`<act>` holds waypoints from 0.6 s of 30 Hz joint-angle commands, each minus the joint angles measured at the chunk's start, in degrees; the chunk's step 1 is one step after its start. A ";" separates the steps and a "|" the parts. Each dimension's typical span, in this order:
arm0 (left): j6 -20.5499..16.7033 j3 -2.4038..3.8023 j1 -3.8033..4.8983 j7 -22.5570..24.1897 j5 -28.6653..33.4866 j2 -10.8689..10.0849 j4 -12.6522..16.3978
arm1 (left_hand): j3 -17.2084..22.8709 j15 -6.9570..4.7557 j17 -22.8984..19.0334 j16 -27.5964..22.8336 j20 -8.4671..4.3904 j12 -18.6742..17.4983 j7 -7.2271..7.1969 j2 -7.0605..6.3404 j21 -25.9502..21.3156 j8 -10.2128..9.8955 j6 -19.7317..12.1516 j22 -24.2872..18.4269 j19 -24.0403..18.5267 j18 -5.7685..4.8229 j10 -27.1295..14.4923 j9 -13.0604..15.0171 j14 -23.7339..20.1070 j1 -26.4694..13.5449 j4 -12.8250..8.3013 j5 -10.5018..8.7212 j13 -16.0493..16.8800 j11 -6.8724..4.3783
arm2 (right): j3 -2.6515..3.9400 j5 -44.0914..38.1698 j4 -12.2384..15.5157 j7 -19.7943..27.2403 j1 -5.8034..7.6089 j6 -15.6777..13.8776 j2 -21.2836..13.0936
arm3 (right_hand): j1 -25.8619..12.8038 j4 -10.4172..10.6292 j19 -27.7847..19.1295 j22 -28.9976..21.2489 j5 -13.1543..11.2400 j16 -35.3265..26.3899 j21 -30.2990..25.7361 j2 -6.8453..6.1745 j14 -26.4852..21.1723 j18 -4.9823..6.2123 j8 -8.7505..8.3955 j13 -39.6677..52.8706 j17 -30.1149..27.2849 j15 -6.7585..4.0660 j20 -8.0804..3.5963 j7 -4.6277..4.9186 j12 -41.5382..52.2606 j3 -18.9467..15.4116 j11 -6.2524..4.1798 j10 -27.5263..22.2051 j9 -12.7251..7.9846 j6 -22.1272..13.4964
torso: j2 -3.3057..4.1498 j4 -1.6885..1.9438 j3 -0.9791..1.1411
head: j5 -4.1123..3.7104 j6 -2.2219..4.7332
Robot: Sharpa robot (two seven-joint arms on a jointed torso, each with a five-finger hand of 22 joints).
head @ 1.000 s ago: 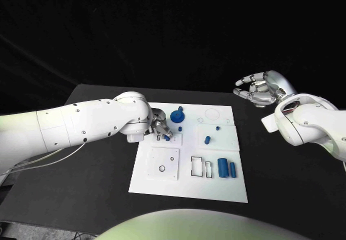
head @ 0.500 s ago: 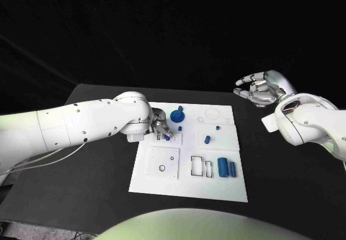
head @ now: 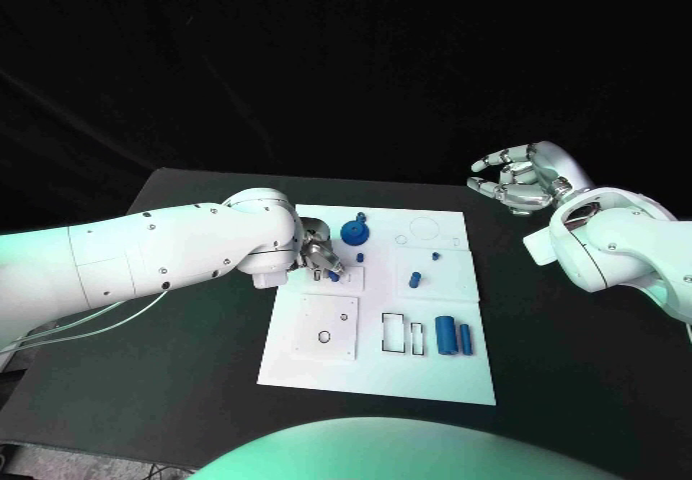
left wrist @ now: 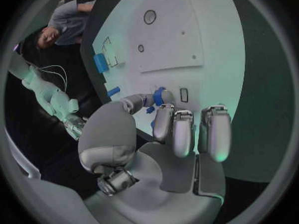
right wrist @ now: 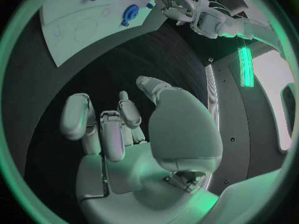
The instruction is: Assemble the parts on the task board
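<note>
White flat task board (head: 378,345) lying in the middle of the black surface (head: 188,330) in the head view, carrying small blue plastic parts: a round blue disc with a post (head: 356,235) near the far edge, a short blue peg (head: 414,280) toward the middle, a tiny blue stud (head: 434,256) just beyond it, and a blue cylinder (head: 449,335) lying beside black-outlined rectangular slots at the near right. Left hand (head: 323,255) low over the board's far left part, silver fingers closed round a small blue piece (head: 335,274) at the fingertips. Right hand (head: 519,178) raised beyond the board's far right corner, well apart from it, fingers curled loosely apart and holding nothing. From the left wrist view: left hand (left wrist: 165,129) over the white board (left wrist: 206,40), thumb and a finger pinching the small blue piece (left wrist: 159,97), other fingers hanging side by side; blue cylinder (left wrist: 101,62) and blue peg (left wrist: 113,91) at the board's edge. From the right wrist view: right hand (right wrist: 134,134) empty above the dark surface, fingers apart; board (right wrist: 74,25) well away, with the blue disc (right wrist: 130,12) on it and the left hand (right wrist: 177,7) beside that.
</note>
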 commanded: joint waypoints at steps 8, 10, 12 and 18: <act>-6.63 0.27 -0.19 1.65 0.54 -0.85 1.23 | 9.18 -0.51 15.10 0.21 -0.50 0.28 -0.63 0.56 0.40 0.34 0.01 11.88 3.07 -0.98 0.78 -0.02 5.96 -0.03 -9.50 -0.41 4.32 -0.44 | 0.01 -0.41 0.10 0.34 -0.05 0.41 -0.10 | -0.57 -0.02 -0.40 3.22 0.29 -0.18 -0.37 -0.03 3.26 0.88 0.28 -0.07 5.72 0.33 -0.04 0.04 0.05 0.31 0.03 -0.05 0.07 -0.29 | 0.05 0.07 0.01 | 0.00 -0.18; -6.87 0.31 -0.20 1.70 0.52 -0.93 1.28 | 9.18 -0.51 15.10 0.21 -0.50 0.28 -0.63 0.56 0.40 0.34 0.01 11.88 3.07 -0.98 0.78 -0.02 5.96 -0.03 -9.50 -0.41 4.32 -0.44 | 0.01 -0.41 0.10 0.34 -0.05 0.41 -0.11 | -0.57 -0.02 -0.40 3.22 0.29 -0.18 -0.37 -0.03 3.26 0.88 0.28 -0.07 5.72 0.33 -0.04 0.04 0.05 0.31 0.03 -0.05 0.07 -0.29 | 0.05 0.07 0.02 | 0.02 -0.22; -6.89 0.34 -0.20 1.71 0.51 -0.98 1.26 | 9.18 -0.51 15.10 0.21 -0.50 0.28 -0.63 0.56 0.40 0.34 0.01 11.88 3.07 -0.98 0.78 -0.02 5.96 -0.03 -9.50 -0.41 4.32 -0.44 | 0.01 -0.41 0.11 0.34 -0.05 0.41 -0.11 | -0.57 -0.02 -0.40 3.22 0.29 -0.18 -0.37 -0.03 3.26 0.88 0.28 -0.07 5.72 0.33 -0.04 0.04 0.05 0.31 0.03 -0.05 0.07 -0.29 | 0.01 0.02 0.05 | 0.08 -0.25; -5.26 0.36 -0.21 1.31 0.49 -0.92 0.99 | 9.23 -0.52 15.10 0.21 -0.51 0.28 -0.65 0.58 0.40 0.37 0.04 11.88 3.07 -0.98 0.78 -0.02 5.96 0.00 -9.54 -0.49 4.31 -0.45 | 0.01 -0.40 0.11 0.28 -0.05 0.44 -0.13 | -0.57 -0.02 -0.40 3.22 0.29 -0.18 -0.37 -0.03 3.26 0.88 0.28 -0.07 5.72 0.33 -0.04 0.04 0.05 0.31 0.03 -0.05 0.07 -0.29 | 0.01 0.00 0.00 | 0.06 -0.38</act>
